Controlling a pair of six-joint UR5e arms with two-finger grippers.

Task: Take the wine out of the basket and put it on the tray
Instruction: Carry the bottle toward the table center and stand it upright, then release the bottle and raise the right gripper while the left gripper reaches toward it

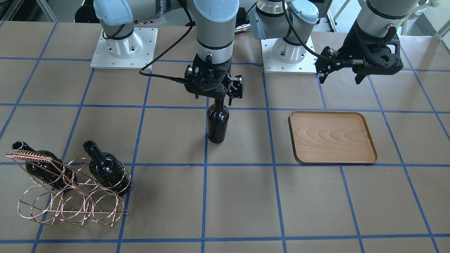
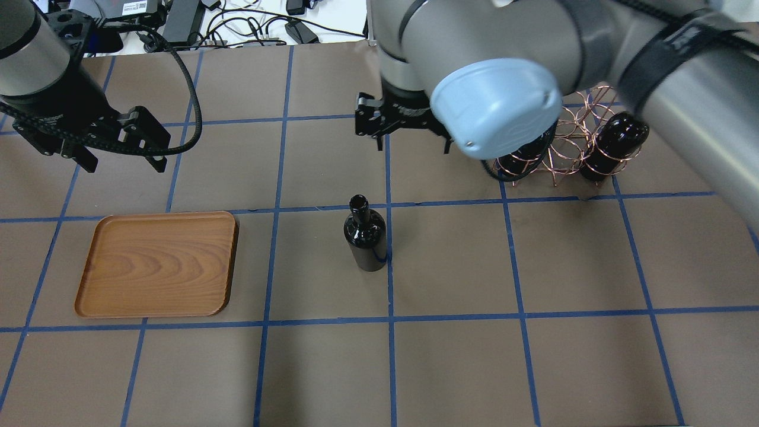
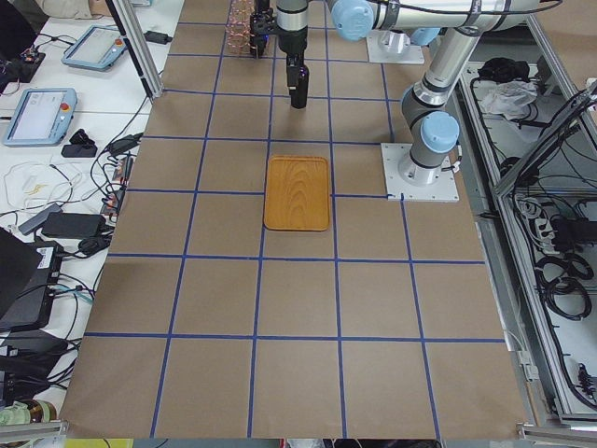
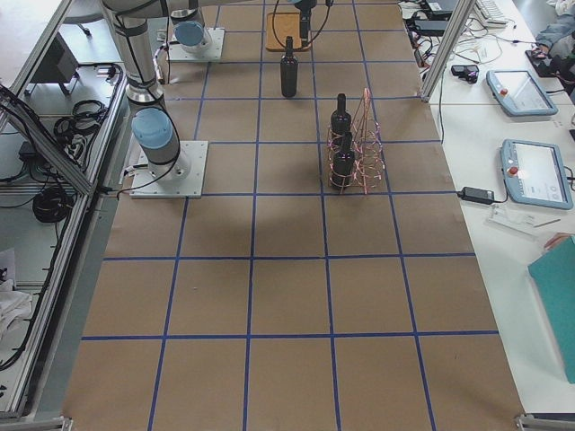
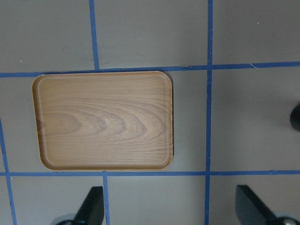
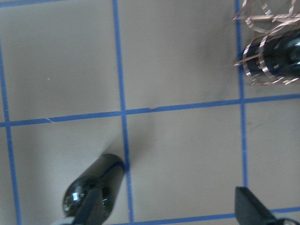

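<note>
One black wine bottle (image 1: 218, 123) stands upright on the table's middle, also seen in the overhead view (image 2: 366, 237). My right gripper (image 1: 219, 96) hovers higher than its neck and off to one side, open. In the right wrist view the bottle's top (image 6: 96, 185) lies beside the left finger, not between the spread fingers. The wooden tray (image 1: 332, 137) lies flat with nothing on it. My left gripper (image 2: 124, 163) is open and empty above the tray's far side (image 5: 103, 119). The copper wire basket (image 1: 70, 196) holds two more bottles (image 1: 42, 165) (image 1: 105, 168).
The table is brown paper with a blue tape grid. The two arm bases (image 1: 123, 49) (image 1: 290, 52) stand at the robot's edge. In the overhead view my right arm's elbow (image 2: 495, 107) hides part of the basket (image 2: 569, 136).
</note>
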